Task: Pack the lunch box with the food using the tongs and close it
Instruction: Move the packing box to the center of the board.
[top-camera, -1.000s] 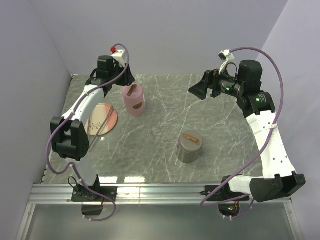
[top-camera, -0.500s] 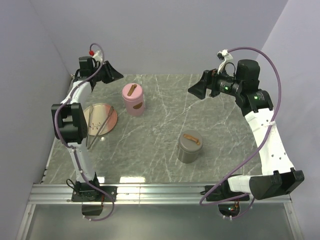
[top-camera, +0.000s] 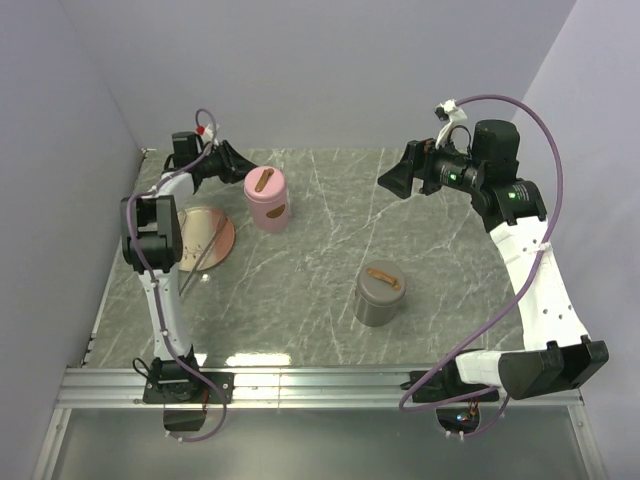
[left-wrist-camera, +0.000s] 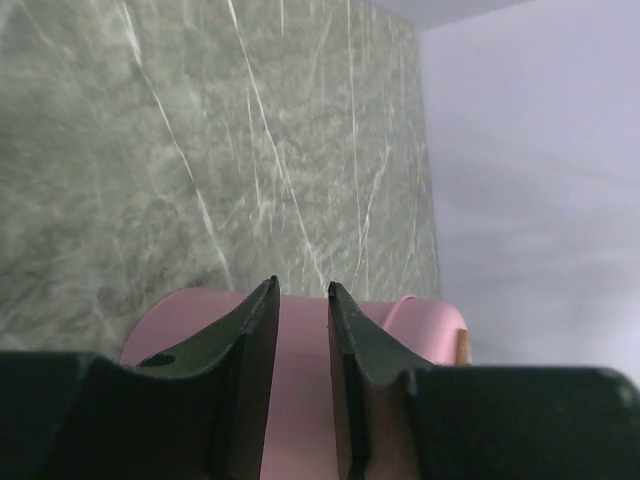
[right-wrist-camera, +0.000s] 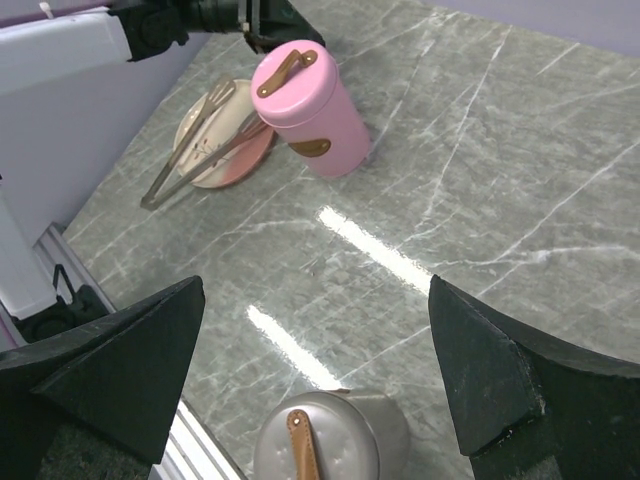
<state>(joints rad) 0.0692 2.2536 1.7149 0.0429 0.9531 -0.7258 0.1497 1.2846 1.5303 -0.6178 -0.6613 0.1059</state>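
Just left of the pink container (top-camera: 267, 198), your left gripper (top-camera: 236, 160) points level at it, jaws barely apart and empty; your right gripper (top-camera: 392, 180), well right, gapes wide.

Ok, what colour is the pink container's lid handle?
Brown. The handle on the pink container shows best in the right wrist view.

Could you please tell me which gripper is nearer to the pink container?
Left. The left gripper is close beside the pink container, just beyond its lid on the far-left side. The right gripper hangs well off to the container's right, raised above the table.
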